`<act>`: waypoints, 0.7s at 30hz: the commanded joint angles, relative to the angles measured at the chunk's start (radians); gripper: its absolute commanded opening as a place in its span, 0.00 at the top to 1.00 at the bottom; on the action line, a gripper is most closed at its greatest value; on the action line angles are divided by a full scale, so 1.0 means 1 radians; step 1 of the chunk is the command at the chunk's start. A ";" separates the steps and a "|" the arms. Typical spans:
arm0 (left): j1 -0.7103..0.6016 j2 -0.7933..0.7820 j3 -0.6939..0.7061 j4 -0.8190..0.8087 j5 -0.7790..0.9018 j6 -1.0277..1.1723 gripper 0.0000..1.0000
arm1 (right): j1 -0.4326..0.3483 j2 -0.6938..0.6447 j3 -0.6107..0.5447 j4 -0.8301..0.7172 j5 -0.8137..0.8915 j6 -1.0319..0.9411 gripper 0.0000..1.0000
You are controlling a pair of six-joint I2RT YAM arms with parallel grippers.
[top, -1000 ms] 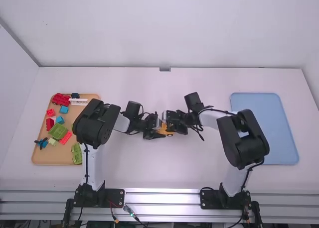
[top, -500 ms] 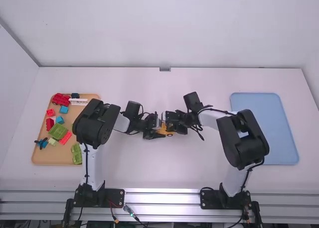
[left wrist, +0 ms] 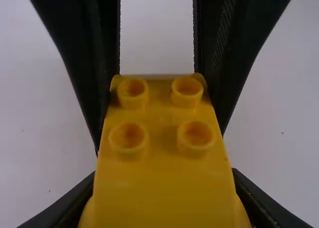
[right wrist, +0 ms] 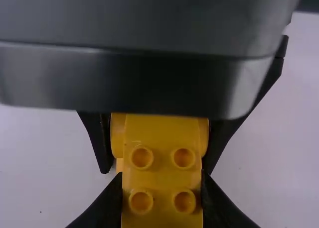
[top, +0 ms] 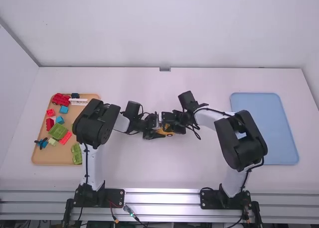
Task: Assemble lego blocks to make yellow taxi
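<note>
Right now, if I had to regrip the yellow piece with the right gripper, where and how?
I'd pinch the yellow piece by its straight, parallel sides beside the studs, coming from the end opposite the left gripper, whose fingers straddle the other end.

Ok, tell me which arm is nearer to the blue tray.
Right. The right arm overlaps the blue tray at its left edge in the high view; the left arm stands farther left, with the right arm in between.
</note>
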 commanded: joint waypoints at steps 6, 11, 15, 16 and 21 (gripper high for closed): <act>-0.006 0.019 0.004 -0.010 -0.068 -0.028 0.82 | 0.017 0.060 -0.091 0.052 0.061 0.013 1.00; -0.007 0.019 0.004 -0.010 -0.068 -0.028 0.82 | 0.007 0.060 -0.091 0.063 0.019 0.010 0.98; -0.007 0.019 0.003 -0.010 -0.068 -0.027 0.86 | 0.006 0.060 -0.087 0.070 0.006 0.013 0.95; -0.006 0.019 0.003 -0.010 -0.068 -0.028 0.86 | 0.007 0.060 -0.087 0.074 0.006 0.013 0.93; -0.007 0.019 0.003 -0.011 -0.068 -0.028 0.86 | 0.007 0.060 -0.087 0.080 -0.013 0.010 0.83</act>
